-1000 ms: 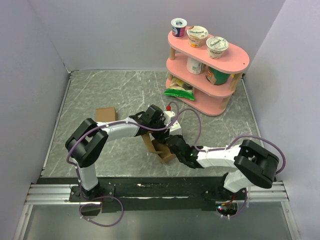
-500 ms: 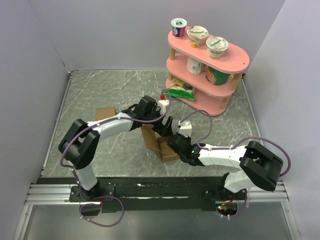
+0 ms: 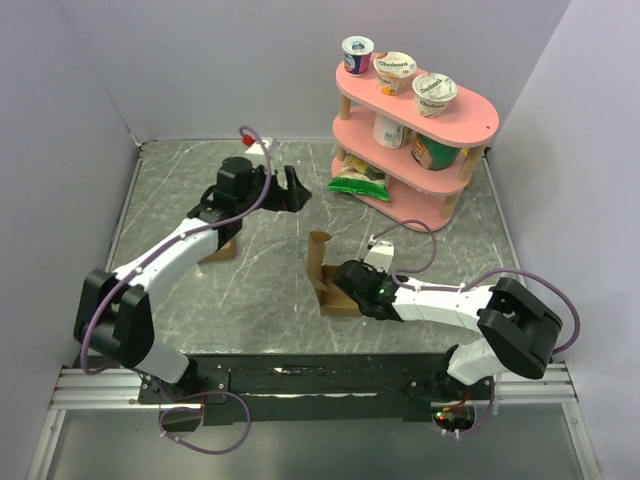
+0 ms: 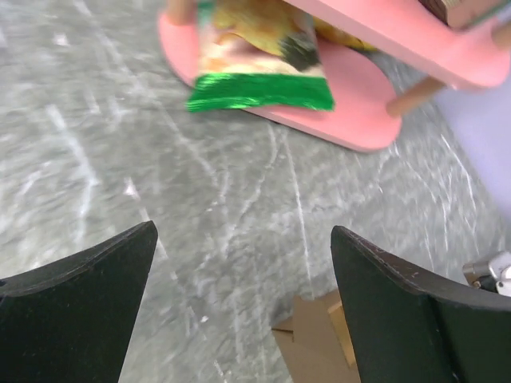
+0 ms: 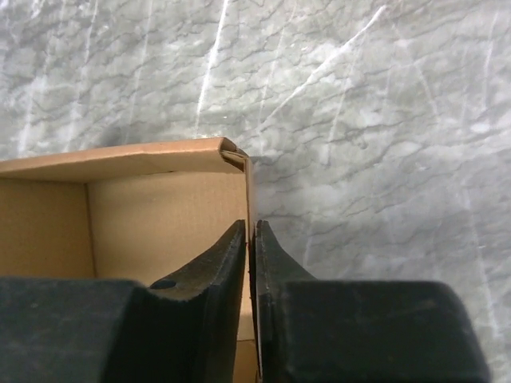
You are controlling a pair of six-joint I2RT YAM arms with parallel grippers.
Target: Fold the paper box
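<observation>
The paper box (image 3: 322, 272) is a partly folded brown carton on the table's near middle, with one flap standing up on its left side. My right gripper (image 3: 348, 286) is shut on the box's right wall. In the right wrist view its fingers (image 5: 251, 233) pinch the thin wall edge, with the box's inside (image 5: 160, 207) to the left. My left gripper (image 3: 294, 190) is open and empty, raised well behind and left of the box. The left wrist view shows the open gripper (image 4: 243, 239) above bare table, with a corner of the box (image 4: 315, 343) at the bottom.
A small brown cardboard cube (image 3: 222, 250) lies left of the box, partly under my left arm. A pink three-tier shelf (image 3: 470, 120) with yogurt cups stands back right. A green snack bag (image 3: 358, 182) lies on its base and also shows in the left wrist view (image 4: 259, 92).
My left gripper left the box and swung up and back to the left. My right gripper stayed on the box wall. The box now rests flatter, one flap upright.
</observation>
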